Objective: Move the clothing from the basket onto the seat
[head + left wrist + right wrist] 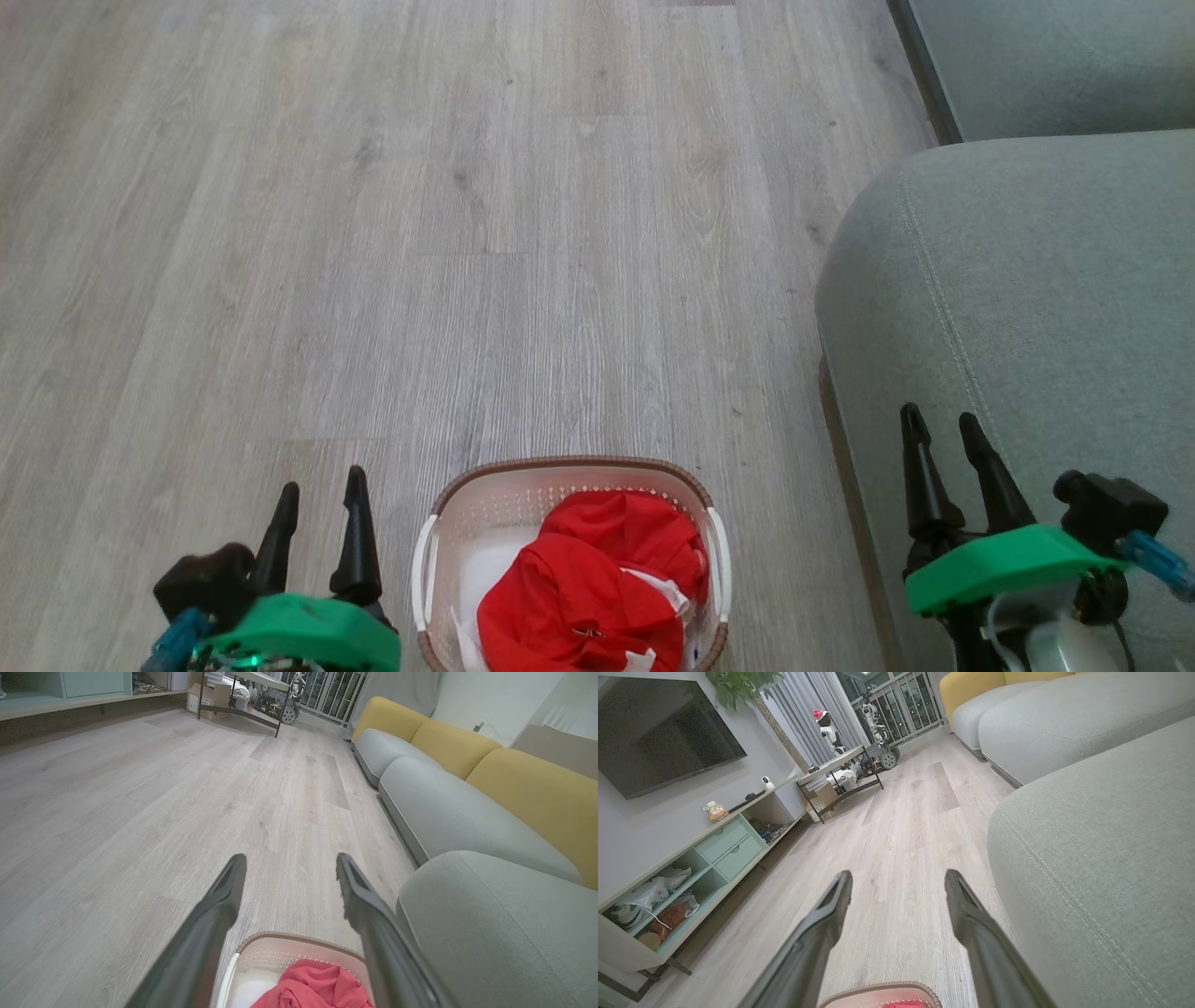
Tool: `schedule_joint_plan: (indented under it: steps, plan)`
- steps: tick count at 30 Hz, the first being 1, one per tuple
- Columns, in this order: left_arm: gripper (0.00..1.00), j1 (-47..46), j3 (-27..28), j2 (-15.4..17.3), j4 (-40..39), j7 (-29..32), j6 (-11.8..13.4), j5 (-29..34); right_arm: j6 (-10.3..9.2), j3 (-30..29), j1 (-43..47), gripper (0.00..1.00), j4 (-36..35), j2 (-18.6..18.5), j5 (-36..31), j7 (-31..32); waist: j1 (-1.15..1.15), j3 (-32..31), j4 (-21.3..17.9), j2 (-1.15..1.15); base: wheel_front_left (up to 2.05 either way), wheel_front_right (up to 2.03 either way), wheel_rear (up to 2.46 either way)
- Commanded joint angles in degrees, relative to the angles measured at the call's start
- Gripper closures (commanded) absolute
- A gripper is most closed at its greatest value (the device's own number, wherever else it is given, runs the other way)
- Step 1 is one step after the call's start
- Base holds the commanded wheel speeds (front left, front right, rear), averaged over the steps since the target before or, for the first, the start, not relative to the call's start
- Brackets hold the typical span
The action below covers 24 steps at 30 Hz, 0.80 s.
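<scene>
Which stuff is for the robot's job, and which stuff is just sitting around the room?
For the job: red clothing, basket, seat, left gripper and right gripper, both with fingers open.

Just sitting around: TV, cabinet, plant, yellow cushions.

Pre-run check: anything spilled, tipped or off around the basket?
Nothing stands out. The basket sits upright on the floor beside the seat, with the clothing bunched inside and none spilled in view. The left gripper and right gripper are open, holding nothing.
</scene>
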Motion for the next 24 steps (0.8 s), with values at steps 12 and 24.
schedule_joint_plan:
  steps: [12,24]
  plan:
    - [0.00,-0.57,0.20,0.54,-2.06,-2.60,1.02,8.59,0.42,2.60,-0.83,0.00,-2.87,-0.56,-8.96,-2.89,0.00,-0.09,0.22,0.00,0.00,0.00,0.00]
    - [0.00,-0.04,-0.52,0.44,-1.94,-4.61,1.95,15.73,0.47,3.52,-0.78,0.00,-3.51,-0.59,-16.94,-4.93,0.00,0.15,0.38,0.00,0.00,0.00,0.00]
